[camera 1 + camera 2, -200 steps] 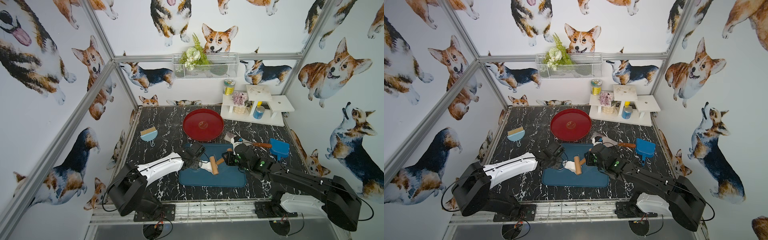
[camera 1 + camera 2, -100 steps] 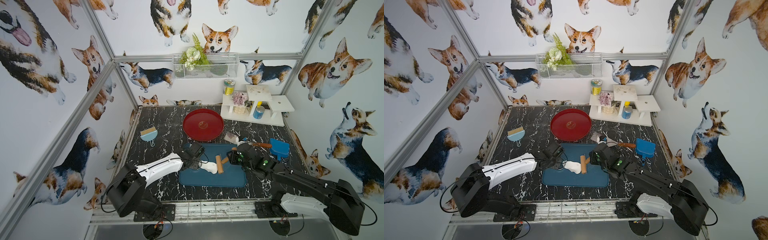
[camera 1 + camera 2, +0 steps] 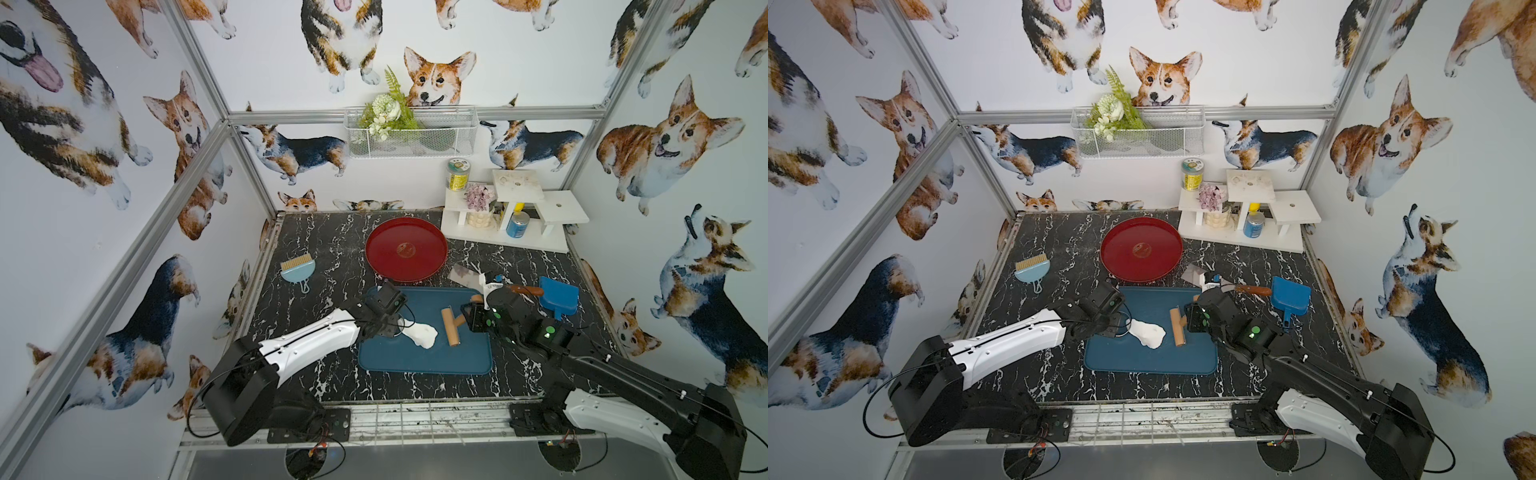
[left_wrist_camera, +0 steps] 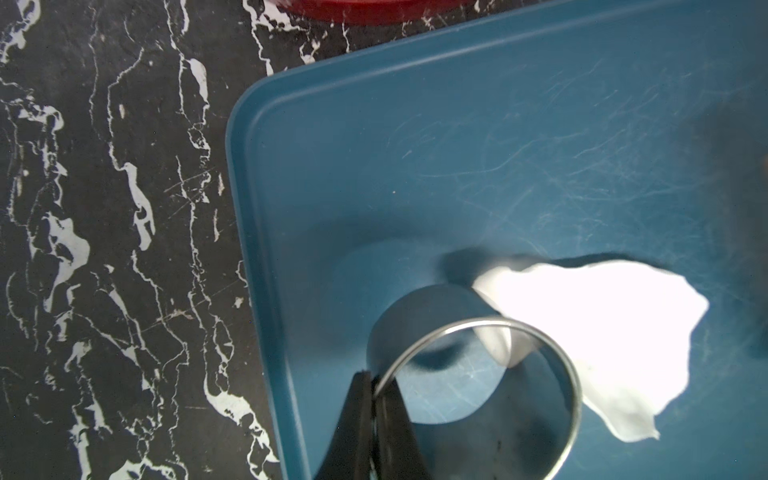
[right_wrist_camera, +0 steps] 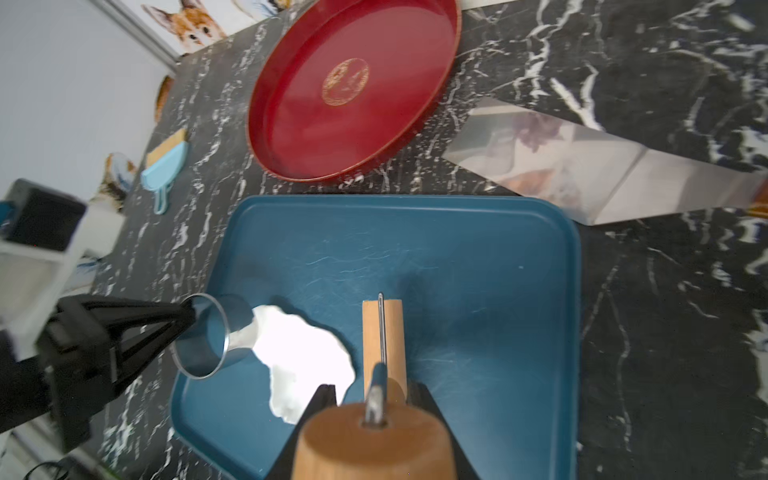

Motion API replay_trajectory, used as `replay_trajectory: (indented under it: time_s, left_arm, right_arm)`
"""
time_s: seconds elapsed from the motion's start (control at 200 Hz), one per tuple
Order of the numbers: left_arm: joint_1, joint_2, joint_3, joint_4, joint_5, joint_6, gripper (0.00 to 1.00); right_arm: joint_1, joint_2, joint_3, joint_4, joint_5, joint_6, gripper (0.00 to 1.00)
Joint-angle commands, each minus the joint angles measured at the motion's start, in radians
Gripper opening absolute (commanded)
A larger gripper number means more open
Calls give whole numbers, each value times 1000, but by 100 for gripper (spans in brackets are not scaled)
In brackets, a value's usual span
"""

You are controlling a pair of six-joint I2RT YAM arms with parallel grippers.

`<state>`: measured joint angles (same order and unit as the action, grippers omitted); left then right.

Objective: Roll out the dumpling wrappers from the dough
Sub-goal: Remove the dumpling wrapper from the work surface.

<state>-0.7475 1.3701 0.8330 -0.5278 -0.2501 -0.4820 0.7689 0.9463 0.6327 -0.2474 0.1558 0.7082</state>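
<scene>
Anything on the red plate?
No, the red plate is bare; the dough lies on the blue tray.

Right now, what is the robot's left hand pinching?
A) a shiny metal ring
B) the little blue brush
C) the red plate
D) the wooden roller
A: in the left wrist view the left gripper is shut on the rim of the metal ring, at the edge of the dough.

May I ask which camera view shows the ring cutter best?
The left wrist view: the ring cutter is large, its rim pinched by the left tool, meeting the dough. The right wrist view shows it side-on; both top views show a thin loop.
</scene>
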Motion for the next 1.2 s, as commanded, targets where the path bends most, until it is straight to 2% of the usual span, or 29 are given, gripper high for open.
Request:
replay_trajectory:
  time_s: [0.0,0.13,0.27,1.191]
  left_arm:
    - [2,-3,-3,12,5,-9,0]
    - [2,-2,-11,18,9,-12,0]
    - [1,-2,-16,22,11,-10,0]
    - [8,-7,-28,40,-3,-14,0]
  right_arm:
    - [40,3,-10,157,-39,38,0]
    - [98,71,-5,197,14,116,0]
    - [102,112,-25,230,55,190,0]
    - [127,314,-15,183,47,221,0]
